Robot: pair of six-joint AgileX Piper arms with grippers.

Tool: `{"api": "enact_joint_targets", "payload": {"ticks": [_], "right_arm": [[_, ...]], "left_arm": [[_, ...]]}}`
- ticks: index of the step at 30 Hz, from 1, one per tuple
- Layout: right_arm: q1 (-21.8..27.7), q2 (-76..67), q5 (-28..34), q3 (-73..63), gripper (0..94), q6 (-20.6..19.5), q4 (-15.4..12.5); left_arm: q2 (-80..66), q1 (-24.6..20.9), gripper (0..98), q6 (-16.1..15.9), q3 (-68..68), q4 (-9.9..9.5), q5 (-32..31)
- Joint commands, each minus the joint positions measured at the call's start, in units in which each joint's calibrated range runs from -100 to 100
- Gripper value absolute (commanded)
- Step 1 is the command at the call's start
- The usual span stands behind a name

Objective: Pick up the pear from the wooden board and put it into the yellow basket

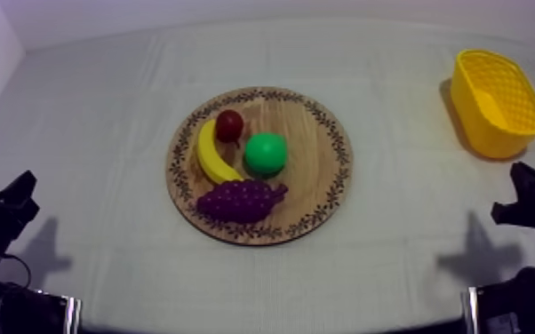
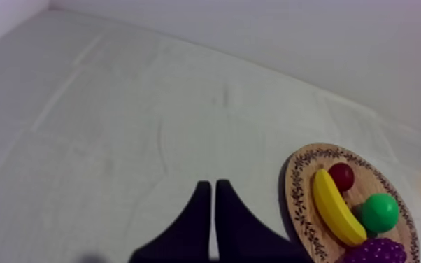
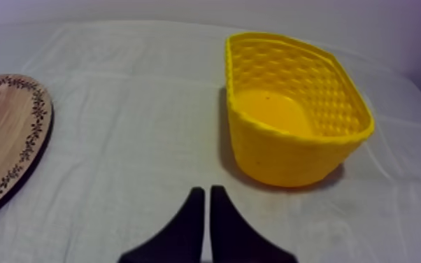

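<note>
Fingers: our left fingers (image 2: 201,206) and right fingers (image 3: 194,210) each lie pressed together, pinching nothing, low over bare counter (image 1: 102,107), parked clear of the fruit.
Wooden board (image 1: 324,191): ahead of our left fingers, off to their right, between both arms.
Pear (image 1: 265,153): on that board, past the banana (image 1: 211,155) from our left fingers, beside grapes (image 1: 235,200) and small red fruit (image 1: 229,124).
Yellow basket (image 1: 480,133): just ahead of our right fingers, mouth up, empty; we judge that arm better placed.

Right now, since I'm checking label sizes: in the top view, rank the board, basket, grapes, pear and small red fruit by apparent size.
Largest to smallest:
wooden board
yellow basket
grapes
pear
small red fruit
The basket sits farther back, yet its place is clear.
</note>
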Motion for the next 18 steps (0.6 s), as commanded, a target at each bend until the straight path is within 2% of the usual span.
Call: {"api": "enact_joint_targets", "payload": {"ticks": [1, 15, 18], "right_arm": [[0.0, 0.0, 0.0, 0.0, 0.4, 0.0, 0.0], [0.0, 0.0, 0.0, 0.0, 0.4, 0.0, 0.0], [0.0, 0.0, 0.0, 0.0, 3.6, 0.1, 0.0]], "left_arm": [[0.0, 0.0, 0.1, 0.0, 0.0, -0.02, 0.0], [0.0, 0.0, 0.1, 0.0, 0.0, -0.02, 0.0], [0.0, 0.0, 0.1, 0.0, 0.0, -0.02, 0.0]]}}
